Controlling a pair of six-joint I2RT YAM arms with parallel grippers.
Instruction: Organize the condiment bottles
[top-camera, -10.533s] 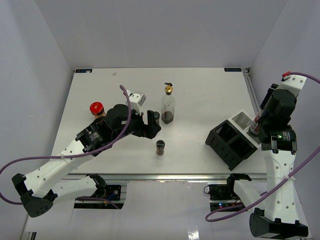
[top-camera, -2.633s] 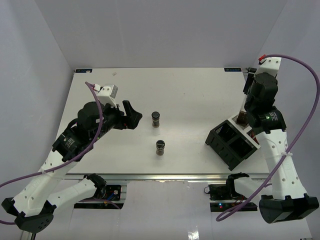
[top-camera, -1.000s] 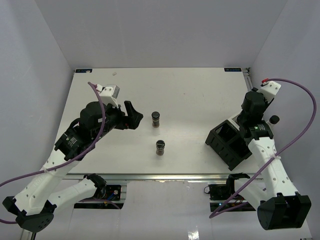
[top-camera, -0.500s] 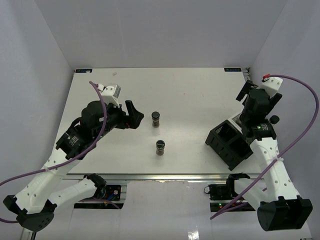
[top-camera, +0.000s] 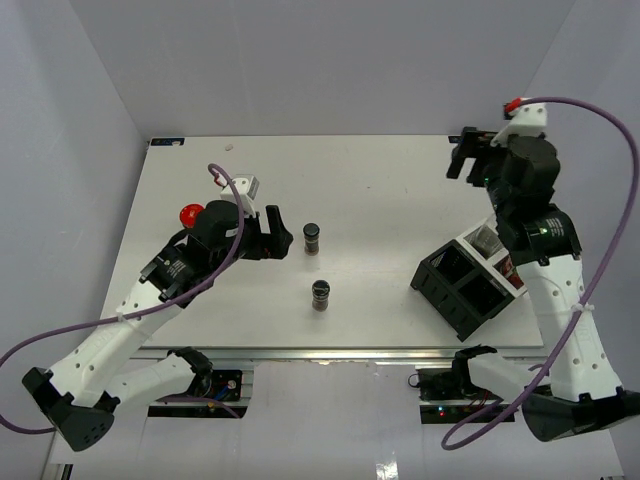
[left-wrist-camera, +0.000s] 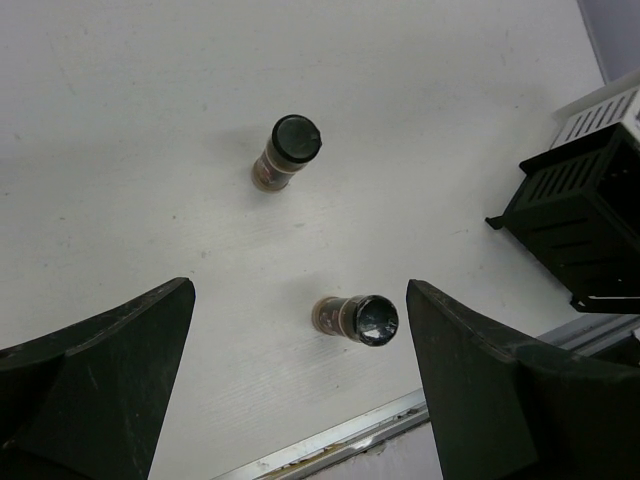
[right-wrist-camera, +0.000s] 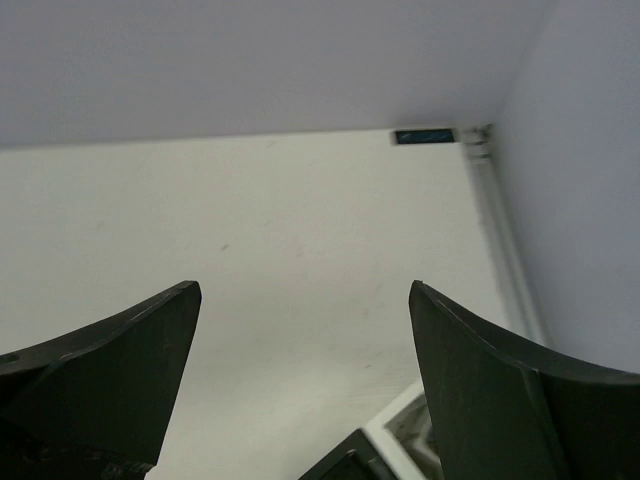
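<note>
While the left gripper (left-wrist-camera: 298, 290) and right gripper (right-wrist-camera: 303, 287) gape empty, the far jar (top-camera: 312, 238) and near jar (top-camera: 320, 294), round, dark, black-lidded, stand apart on the smooth white table (top-camera: 380, 200), left of the slatted black box (top-camera: 425, 284).

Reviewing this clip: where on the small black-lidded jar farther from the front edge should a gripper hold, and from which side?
Probably around its round body below the lid, from its left: the jar stands upright and apart, and the open left gripper faces it.
</note>
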